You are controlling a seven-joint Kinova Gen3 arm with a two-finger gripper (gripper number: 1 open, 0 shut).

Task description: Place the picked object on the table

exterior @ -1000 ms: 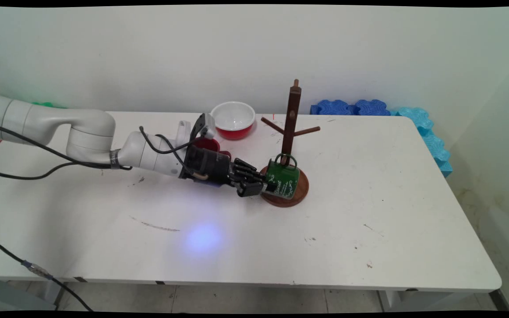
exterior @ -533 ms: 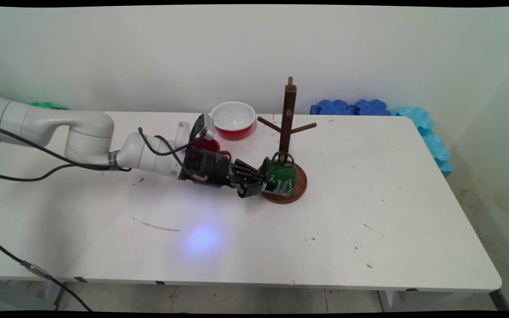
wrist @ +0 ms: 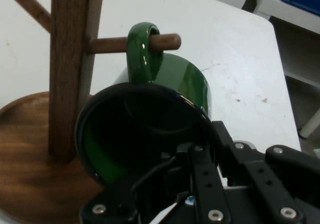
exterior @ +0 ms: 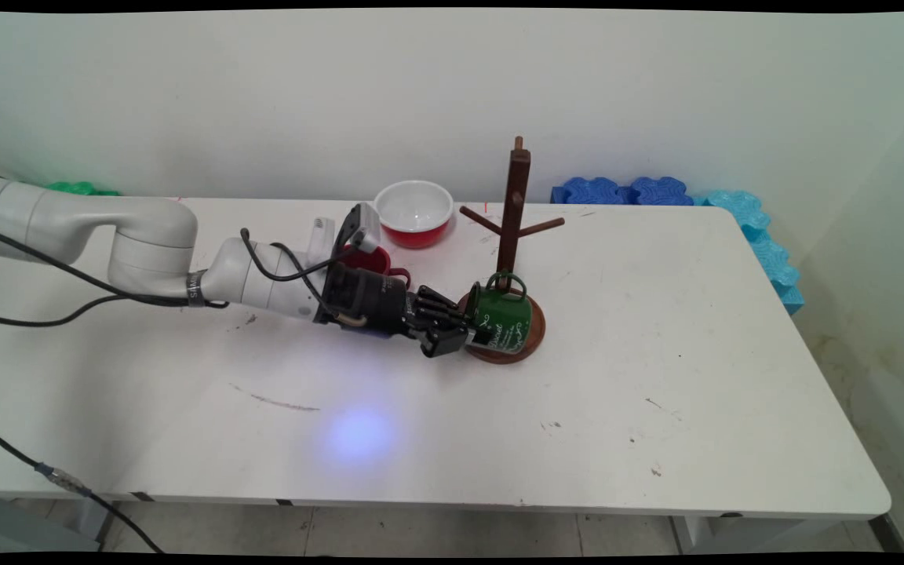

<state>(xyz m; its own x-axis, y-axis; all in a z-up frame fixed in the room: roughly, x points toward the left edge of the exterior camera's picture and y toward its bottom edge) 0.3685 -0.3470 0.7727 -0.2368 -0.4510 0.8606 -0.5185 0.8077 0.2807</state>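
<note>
Green mug [exterior: 501,320] hangs mid-frame by its handle [wrist: 142,48] on the mug tree [exterior: 513,212]'s lower peg [wrist: 134,43], lying sideways over the base; the gripper [exterior: 464,336], reaching from the left, pinches its rim.

Lab: robot arm [exterior: 146,247] at white table [exterior: 656,377].

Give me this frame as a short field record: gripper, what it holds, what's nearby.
gripper: black two-finger gripper, low over the table, shut on the green mug's rim
held: green mug, on its side, mouth toward the hand
handle: looped over a low peg of the wooden mug tree
tree: upright, round base on the white table
behind the hand: red mug
farther back: red bowl, white inside
past the table's right: blue foam pieces
</note>
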